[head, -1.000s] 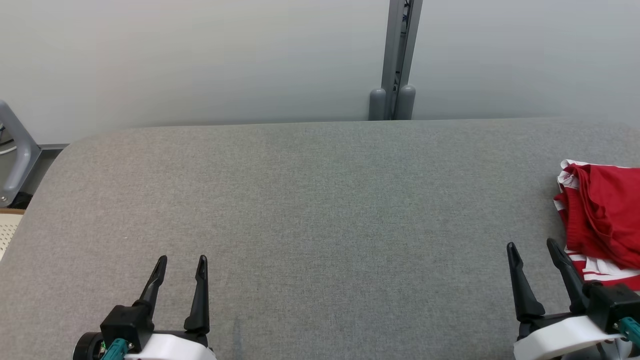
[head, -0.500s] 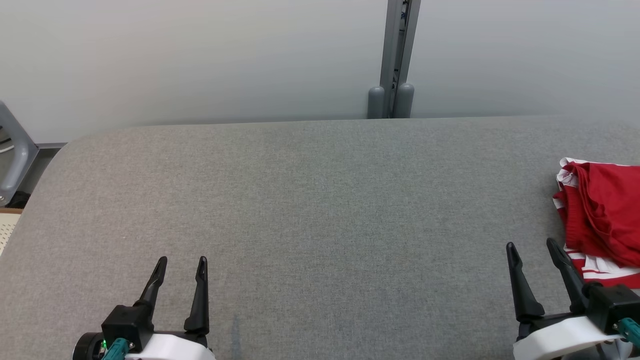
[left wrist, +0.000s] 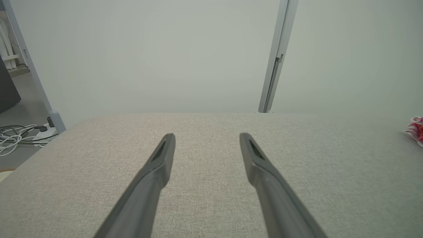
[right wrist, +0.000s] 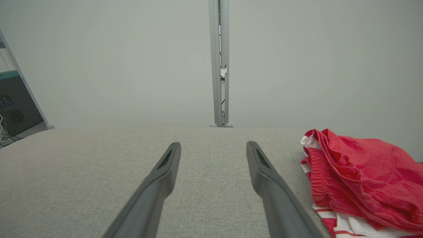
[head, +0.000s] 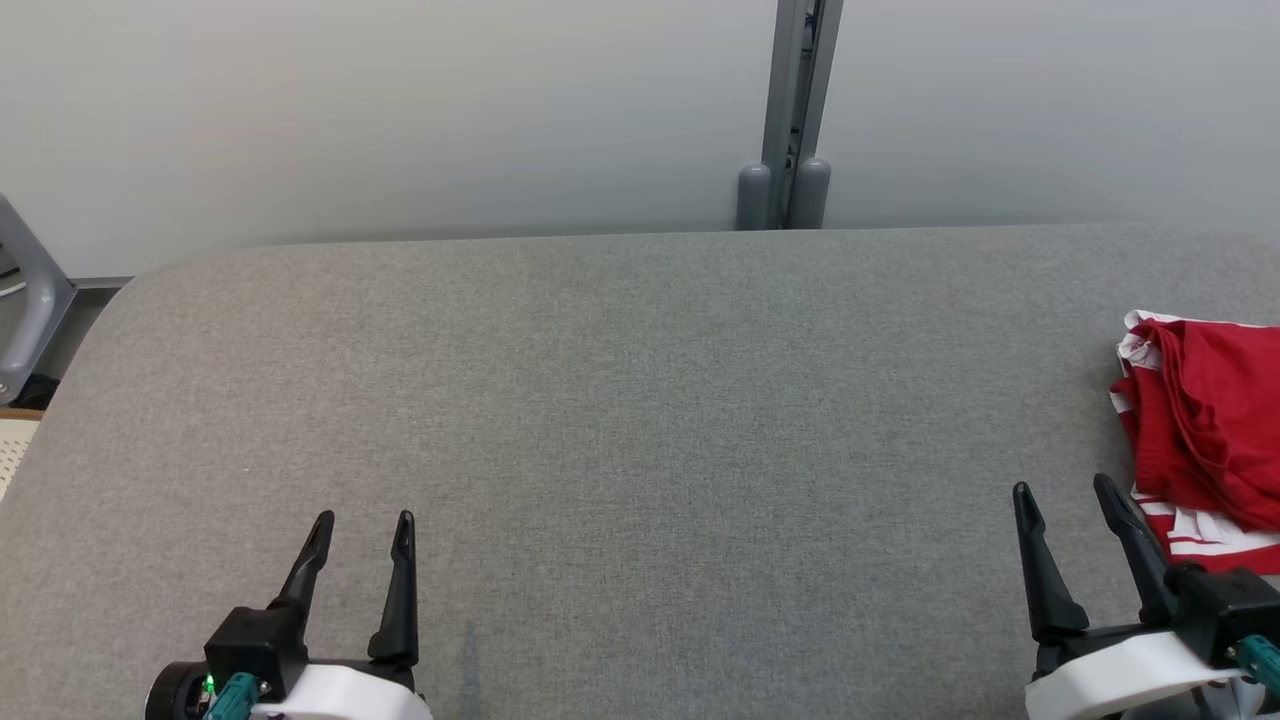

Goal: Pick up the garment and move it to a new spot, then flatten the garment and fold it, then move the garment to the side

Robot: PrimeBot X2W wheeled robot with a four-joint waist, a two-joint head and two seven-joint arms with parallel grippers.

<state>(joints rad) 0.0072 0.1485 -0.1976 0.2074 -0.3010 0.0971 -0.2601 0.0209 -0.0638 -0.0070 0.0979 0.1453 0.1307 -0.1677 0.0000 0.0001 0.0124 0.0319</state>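
Right of right gripper [head: 1062, 487]: garment [head: 1215, 410] folded, unheld.
Left gripper [head: 364, 517], right gripper: I read wide.
Change: camera drift; garment unmoved.

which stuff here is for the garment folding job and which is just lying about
For the job: red-and-white garment, table, left gripper, right gripper, both open.
Lying about: post behind the table, cables on the floor, grey frame at left.

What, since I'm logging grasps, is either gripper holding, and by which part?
Nothing is held. The left gripper and right gripper both stand open and empty; the red garment lies untouched on the table.
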